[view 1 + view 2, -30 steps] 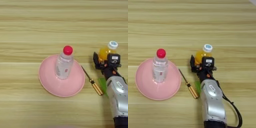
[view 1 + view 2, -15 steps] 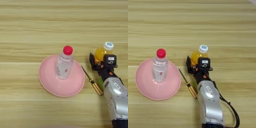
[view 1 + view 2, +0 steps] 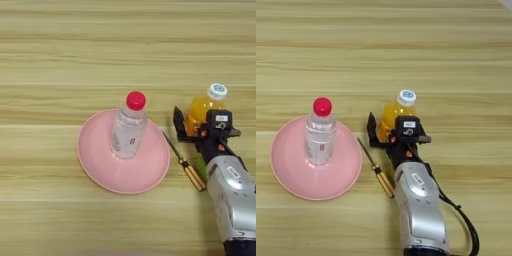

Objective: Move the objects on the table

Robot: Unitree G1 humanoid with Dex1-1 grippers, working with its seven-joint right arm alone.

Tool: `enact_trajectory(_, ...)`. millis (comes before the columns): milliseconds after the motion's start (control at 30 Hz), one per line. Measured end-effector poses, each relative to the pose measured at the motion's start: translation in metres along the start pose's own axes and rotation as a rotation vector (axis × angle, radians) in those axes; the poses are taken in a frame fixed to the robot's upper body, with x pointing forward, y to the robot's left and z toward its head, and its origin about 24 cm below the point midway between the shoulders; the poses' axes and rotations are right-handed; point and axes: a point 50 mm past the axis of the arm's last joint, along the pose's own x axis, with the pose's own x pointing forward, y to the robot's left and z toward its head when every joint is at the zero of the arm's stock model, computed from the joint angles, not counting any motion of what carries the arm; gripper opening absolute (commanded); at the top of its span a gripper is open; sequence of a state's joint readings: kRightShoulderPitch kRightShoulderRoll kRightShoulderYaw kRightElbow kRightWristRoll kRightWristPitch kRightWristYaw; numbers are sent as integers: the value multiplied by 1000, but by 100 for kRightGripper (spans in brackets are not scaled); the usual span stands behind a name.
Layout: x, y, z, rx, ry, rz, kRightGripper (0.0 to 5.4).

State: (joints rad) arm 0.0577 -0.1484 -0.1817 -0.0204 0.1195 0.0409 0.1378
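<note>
A clear bottle [image 3: 129, 132] with a red cap [image 3: 136, 100] stands upright in the middle of a pink plate [image 3: 100, 170], its long axis vertical and its cap pointing up toward the camera, leaning slightly toward the far edge in the view. The plate rests flat on the wood table [image 3: 60, 60], left of centre. To the right of the plate, apart from it, a juice bottle [image 3: 392, 112] with a white cap [image 3: 406, 96] also stands upright, its orange body below and its cap on top, tilted in the view toward the far right. The right gripper [image 3: 387, 131] reaches it from the near side: one black finger [image 3: 372, 131] stands on the bottle's left side, and the black gripper body with a small white tag sits against its right and near side, so the fingers are spread around the lower part of the bottle; whether they press on it cannot be told. The silver forearm [image 3: 418, 210] runs from the gripper down to the bottom edge, with a black cable [image 3: 463, 225] looping at its right. Between plate and arm lies a screwdriver [image 3: 184, 162], flat on the table, its long axis diagonal: the thin dark shaft points up-left toward the far side, just beside the plate's rim, and the yellow handle points down-right, close beside the forearm.
</note>
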Motion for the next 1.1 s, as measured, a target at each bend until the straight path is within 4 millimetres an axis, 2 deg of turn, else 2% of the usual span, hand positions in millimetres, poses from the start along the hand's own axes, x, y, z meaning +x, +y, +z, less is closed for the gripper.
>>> enact_trajectory(333, -3, 1, 15, -9, -45, 4, 537)
enact_trajectory(900, -8, 1, 20, -14, -52, 6, 537)
enact_trajectory(1100, -19, -1, 18, -23, -42, -1, 537)
